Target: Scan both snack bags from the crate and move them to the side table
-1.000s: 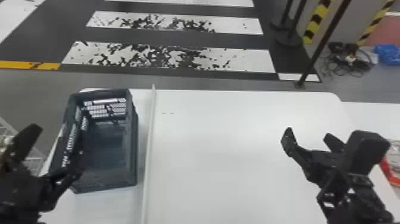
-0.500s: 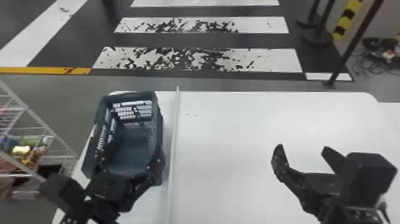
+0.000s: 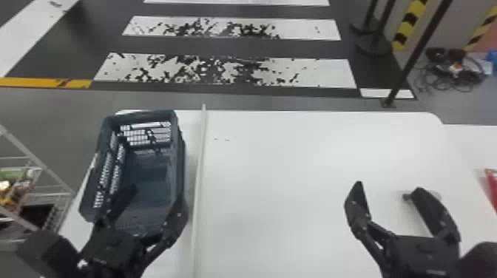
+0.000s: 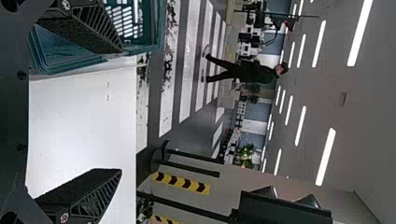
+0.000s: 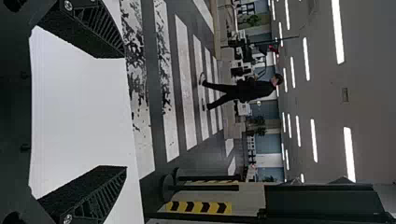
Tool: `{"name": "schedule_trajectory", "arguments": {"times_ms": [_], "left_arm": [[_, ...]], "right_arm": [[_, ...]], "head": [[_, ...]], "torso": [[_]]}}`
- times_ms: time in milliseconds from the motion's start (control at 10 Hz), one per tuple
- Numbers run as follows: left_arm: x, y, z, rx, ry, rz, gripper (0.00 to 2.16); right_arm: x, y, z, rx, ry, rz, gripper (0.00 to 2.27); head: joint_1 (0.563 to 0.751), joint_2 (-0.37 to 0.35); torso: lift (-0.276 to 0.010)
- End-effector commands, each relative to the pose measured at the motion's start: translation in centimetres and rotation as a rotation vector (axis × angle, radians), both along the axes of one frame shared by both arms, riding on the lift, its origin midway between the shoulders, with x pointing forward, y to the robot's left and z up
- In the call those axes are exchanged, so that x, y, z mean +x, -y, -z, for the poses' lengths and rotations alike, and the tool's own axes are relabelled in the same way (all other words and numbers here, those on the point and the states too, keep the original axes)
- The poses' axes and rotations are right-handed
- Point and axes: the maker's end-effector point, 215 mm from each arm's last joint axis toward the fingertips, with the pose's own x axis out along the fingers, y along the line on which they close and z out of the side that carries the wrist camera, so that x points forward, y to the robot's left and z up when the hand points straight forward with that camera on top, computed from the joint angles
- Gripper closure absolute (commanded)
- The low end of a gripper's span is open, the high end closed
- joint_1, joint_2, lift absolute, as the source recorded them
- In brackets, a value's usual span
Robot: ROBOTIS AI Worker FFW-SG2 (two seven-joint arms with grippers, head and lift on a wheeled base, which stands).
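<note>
Scan-and-move job, probably near its end; bag count and scans cannot be confirmed.
White table [image 3: 296,166] ahead, side table [image 3: 477,144] off its right side. Crate [image 3: 180,159] on the white table's left, bare floor visible inside: both snack bags likely out. Left gripper [image 3: 155,192] spread at crate's near end, right gripper [image 3: 388,186] spread over white table, both unladen. Red item [image 3: 492,188] on side table, perhaps a bag. Left to do: likely little.
</note>
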Motion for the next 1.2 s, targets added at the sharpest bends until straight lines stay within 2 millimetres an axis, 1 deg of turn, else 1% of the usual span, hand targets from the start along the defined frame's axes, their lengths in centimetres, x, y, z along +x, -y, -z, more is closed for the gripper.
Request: {"name": "schedule_trajectory", "arguments": {"times_ms": [0, 100, 200, 300, 500, 600, 1100], "left_arm": [[-0.5, -1.3, -0.1, -0.009, 0.000, -0.011, 0.08], [-0.9, -1.4, -0.4, -0.014, 0.009, -0.005, 0.08], [-1.1, -1.3, -1.1, -0.016, 0.026, 0.000, 0.08], [-1.2, -1.2, -1.7, -0.023, 0.032, 0.002, 0.08], [-1.1, -2.0, -3.4, -0.014, 0.055, -0.003, 0.08], [-1.0, -2.2, -3.7, -0.013, 0.059, -0.005, 0.08], [-1.1, -2.1, -3.5, 0.000, 0.058, -0.005, 0.08]], "right_arm": [[-1.2, 0.3, 0.4, -0.008, -0.002, -0.001, 0.08], [-1.7, 0.3, 0.5, -0.011, 0.002, -0.005, 0.09], [-2.2, 0.3, 1.0, -0.014, -0.012, -0.005, 0.09], [-2.6, 0.3, 1.1, -0.024, -0.012, -0.012, 0.09], [-2.7, 0.5, 1.0, -0.020, -0.014, -0.005, 0.10], [-2.6, 0.5, 0.9, -0.021, -0.011, -0.004, 0.10], [-2.5, 0.4, 0.8, -0.028, -0.008, -0.015, 0.10]], "head": [[0.695, 0.009], [0.695, 0.018], [0.695, 0.028], [0.695, 0.030], [0.695, 0.033], [0.695, 0.038], [0.695, 0.046]], "torso": [[-0.029], [-0.029], [-0.029], [-0.029], [-0.029], [-0.029], [-0.029]]}}
